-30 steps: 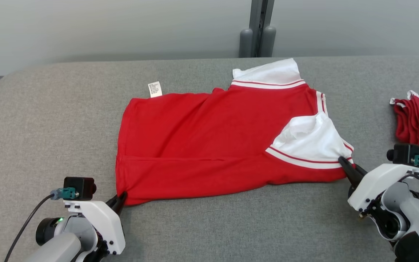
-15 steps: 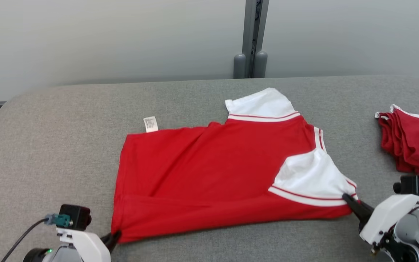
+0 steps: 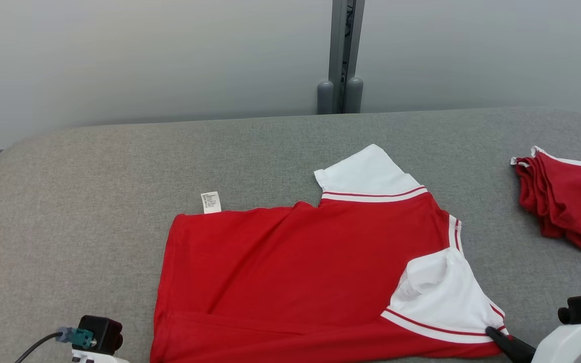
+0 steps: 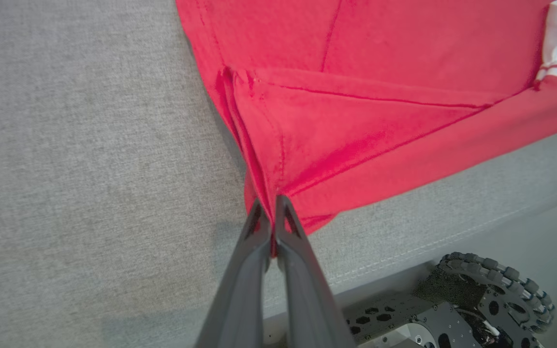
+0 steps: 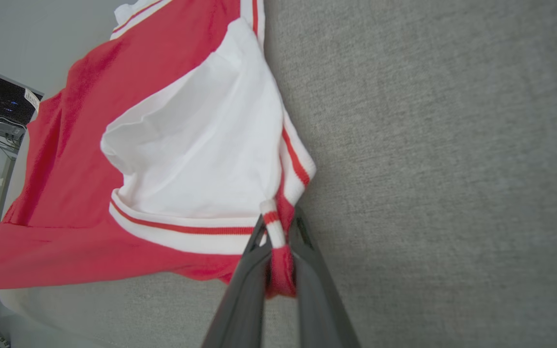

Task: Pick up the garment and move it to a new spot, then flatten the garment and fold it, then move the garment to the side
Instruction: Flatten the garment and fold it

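The garment [image 3: 300,272] is a red shirt with white, red-striped sleeves, spread on the grey table with its near edge folded up. My left gripper [image 4: 270,209] is shut on the garment's [image 4: 356,125] near left corner, close to the table's front edge. My right gripper [image 5: 278,227] is shut on the striped cuff of the white sleeve [image 5: 196,145] at the garment's near right corner; its dark fingers [image 3: 510,345] show at the bottom right of the head view. A white label [image 3: 211,202] sticks out at the garment's far left edge.
A pile of folded red garments [image 3: 568,201] lies at the table's right side. The grey table [image 3: 119,176] has free room at the left and behind the garment. A grey post [image 3: 341,55] stands behind the table. The robot's wheeled base [image 4: 452,309] shows below the table's front edge.
The head camera has tilted up, so everything sits lower in the picture. Both grippers stay shut on the garment's near corners, and the garment looks drawn toward the table's front edge.
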